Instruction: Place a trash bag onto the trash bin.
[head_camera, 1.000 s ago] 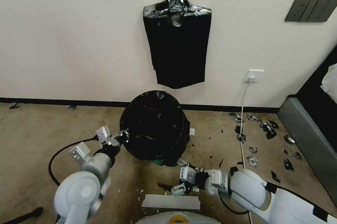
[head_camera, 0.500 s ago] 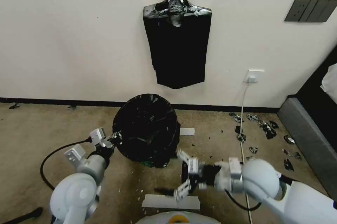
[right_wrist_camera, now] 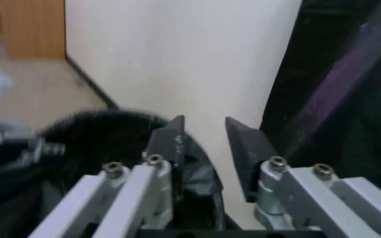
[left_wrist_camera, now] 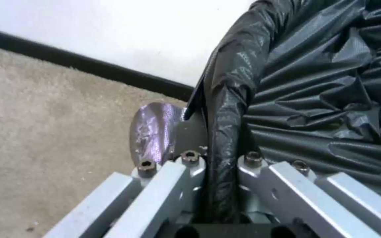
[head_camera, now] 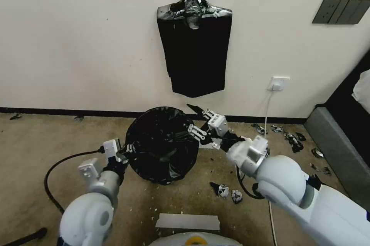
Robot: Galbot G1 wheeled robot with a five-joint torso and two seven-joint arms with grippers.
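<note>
The right hand (head_camera: 197, 120) had swung up from the floor in front to the far rim of the trash bin, fingers spread and empty, while the left hand (head_camera: 129, 149) kept pinching the trash bag (head_camera: 162, 144) draped over it, suggesting the far edge needed seating.

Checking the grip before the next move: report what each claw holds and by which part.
Left claw is shut on the trash bag, pinching its rolled edge on the bin's left side. Right claw is open at the far right side, holding nothing.
</note>
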